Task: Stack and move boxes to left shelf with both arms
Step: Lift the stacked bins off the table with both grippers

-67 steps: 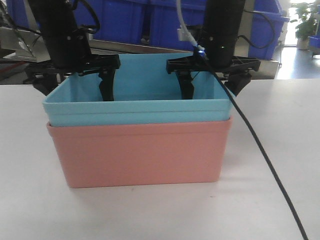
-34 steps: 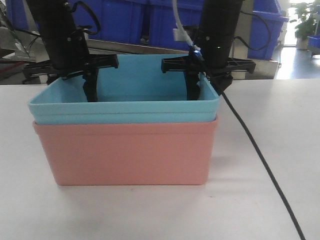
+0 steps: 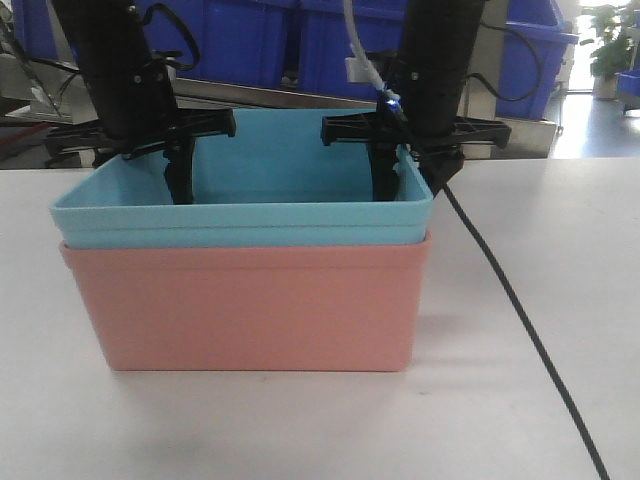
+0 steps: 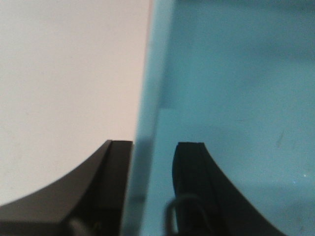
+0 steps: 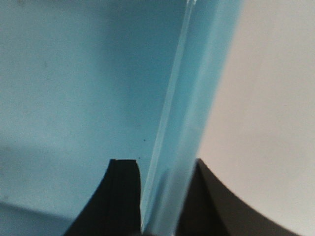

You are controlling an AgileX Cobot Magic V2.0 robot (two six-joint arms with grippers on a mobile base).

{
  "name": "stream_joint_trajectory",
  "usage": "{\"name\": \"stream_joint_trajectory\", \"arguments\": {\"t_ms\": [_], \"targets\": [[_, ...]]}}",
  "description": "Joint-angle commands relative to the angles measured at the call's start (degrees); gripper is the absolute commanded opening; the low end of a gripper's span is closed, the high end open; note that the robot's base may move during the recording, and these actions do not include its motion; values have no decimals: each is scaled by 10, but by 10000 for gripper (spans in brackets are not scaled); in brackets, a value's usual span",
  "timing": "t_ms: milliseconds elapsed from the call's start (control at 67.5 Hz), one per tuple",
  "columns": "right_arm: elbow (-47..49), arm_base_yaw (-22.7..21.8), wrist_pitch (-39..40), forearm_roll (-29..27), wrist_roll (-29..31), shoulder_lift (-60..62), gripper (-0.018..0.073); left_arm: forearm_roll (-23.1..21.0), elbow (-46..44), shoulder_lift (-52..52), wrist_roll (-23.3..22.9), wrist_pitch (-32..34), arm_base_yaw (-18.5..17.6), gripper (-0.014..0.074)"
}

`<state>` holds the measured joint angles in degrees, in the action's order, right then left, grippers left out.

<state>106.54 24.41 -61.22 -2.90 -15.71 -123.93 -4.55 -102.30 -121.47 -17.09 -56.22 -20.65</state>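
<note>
The sky-blue bin (image 3: 245, 215) sits nested in the salmon-pink bin (image 3: 250, 310). Only its top band shows above the pink rim, and the stack of 2 appears to rest on the white table (image 3: 100, 430).

The stack's long axis runs left to right, and each arm takes 1 short end wall. The left gripper (image 4: 155, 143) straddles the left wall with 1 finger outside and 1 inside. It looks closed on that wall, though the wrist view is blurred. The right gripper (image 5: 160, 162) pinches the right wall in the same way, with its fingers tight against the rim. Both arms come down from above, and both grippers clamp the pink bin's walls along with the blue.

By the task's wording the goal lies to the left, along the stack's long axis. The left arm is therefore the nearer one and would lead, with the right arm trailing at a fixed spacing. The left shelf cannot be made out with certainty. A steel rail (image 3: 270, 97) runs along the far side with dark blue crates (image 3: 250, 40) above it.

My guess is that the pink bin hangs on the nesting fit alone, so it could slip off in a lift. A black cable (image 3: 520, 330) trails across the table toward the near right.
</note>
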Motion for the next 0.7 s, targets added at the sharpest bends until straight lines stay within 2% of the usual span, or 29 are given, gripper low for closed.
{"name": "stream_joint_trajectory", "arguments": {"t_ms": [0,237,682], "targets": [[18,-3,17,22,-5,37,50,-30,-10,41,45,-6,-4,-3],[18,-3,18,22,-5,60,50,-11,-10,83,45,-4,-4,-3],[18,-3,24,22,-5,110,50,-7,-10,147,73,-17,-4,-3]]}}
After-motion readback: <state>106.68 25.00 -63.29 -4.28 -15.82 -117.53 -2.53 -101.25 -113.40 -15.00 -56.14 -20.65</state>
